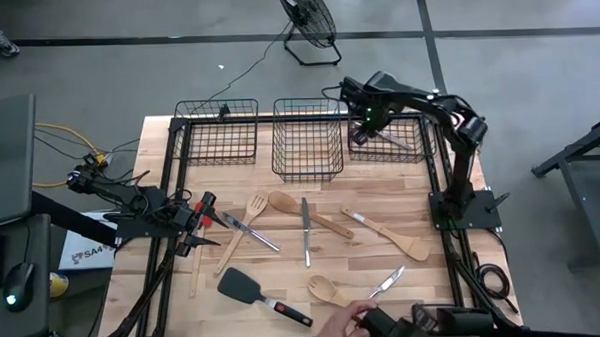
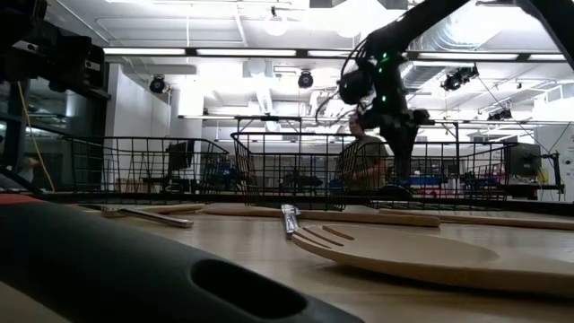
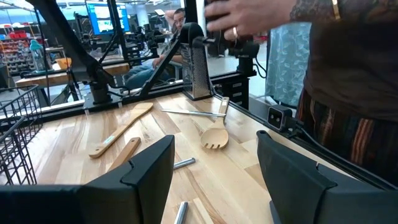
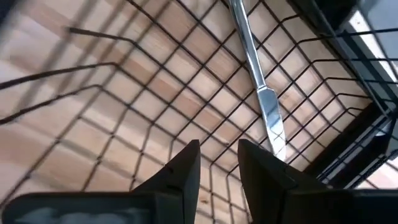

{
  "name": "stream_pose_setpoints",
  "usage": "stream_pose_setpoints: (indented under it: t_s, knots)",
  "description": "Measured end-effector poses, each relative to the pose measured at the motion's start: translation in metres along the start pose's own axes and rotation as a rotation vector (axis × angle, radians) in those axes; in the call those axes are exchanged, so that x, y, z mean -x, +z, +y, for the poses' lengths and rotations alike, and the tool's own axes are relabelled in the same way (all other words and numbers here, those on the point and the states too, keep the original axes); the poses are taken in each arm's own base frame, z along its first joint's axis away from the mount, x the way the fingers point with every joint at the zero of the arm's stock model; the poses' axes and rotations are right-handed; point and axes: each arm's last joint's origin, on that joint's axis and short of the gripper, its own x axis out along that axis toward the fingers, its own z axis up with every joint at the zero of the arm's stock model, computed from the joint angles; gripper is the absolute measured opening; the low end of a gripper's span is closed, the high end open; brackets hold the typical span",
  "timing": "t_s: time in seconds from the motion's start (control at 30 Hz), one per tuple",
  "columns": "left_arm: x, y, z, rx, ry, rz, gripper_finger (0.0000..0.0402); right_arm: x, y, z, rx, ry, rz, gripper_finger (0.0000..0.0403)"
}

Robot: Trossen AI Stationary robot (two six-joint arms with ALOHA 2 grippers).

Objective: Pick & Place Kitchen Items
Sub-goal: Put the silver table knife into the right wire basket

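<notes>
My right gripper [image 1: 363, 136] [image 4: 219, 152] hangs over the right wire basket [image 1: 395, 161], narrowly open and empty. A silver knife [image 4: 264, 102] [image 1: 395, 140] lies flat on that basket's floor, just beyond the fingertips. My left gripper [image 1: 202, 220] [image 3: 214, 143] waits low at the table's left side, partly open and holding nothing. Spread flat on the table are a wooden spoon [image 1: 307, 213], a wooden fork [image 1: 244, 225], a silver knife [image 1: 305, 230], a wooden spatula [image 1: 387, 233], a black turner [image 1: 256, 290], a slotted wooden spoon [image 1: 327, 288] [image 3: 214, 137] and more silver cutlery [image 1: 387, 282].
The left basket [image 1: 217, 131] and middle basket [image 1: 307, 138] stand along the far edge. A person's hand [image 1: 340, 322] [image 3: 261, 18] reaches over the near edge holding a dark object. A fan [image 1: 310, 23] stands on the floor beyond the table. Bare wood shows near the table's right edge.
</notes>
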Motion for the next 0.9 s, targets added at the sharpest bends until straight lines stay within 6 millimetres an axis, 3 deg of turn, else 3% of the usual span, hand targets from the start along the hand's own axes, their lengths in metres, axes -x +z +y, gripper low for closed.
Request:
stream_pose_setpoints:
  t_s: [0.23, 0.43, 0.57, 0.73, 0.9]
  knots:
    - [0.000, 0.000, 0.000, 0.000, 0.000, 0.000, 0.0227, 0.045, -0.027, 0.001, 0.026, 0.069, -0.135, 0.0101]
    - [0.000, 0.000, 0.000, 0.000, 0.000, 0.000, 0.0227, 0.077, -0.053, 0.012, 0.183, 0.109, -0.254, 0.0101]
    - [0.000, 0.000, 0.000, 0.000, 0.000, 0.000, 0.0227, 0.089, -0.065, 0.019, 0.233, 0.127, -0.296, 0.0100]
    - [0.000, 0.000, 0.000, 0.000, 0.000, 0.000, 0.0227, 0.095, -0.077, 0.035, 0.421, 0.178, -0.307, 0.0100]
    - [0.000, 0.000, 0.000, 0.000, 0.000, 0.000, 0.0227, 0.098, -0.085, 0.052, 0.542, 0.314, -0.291, 0.0100]
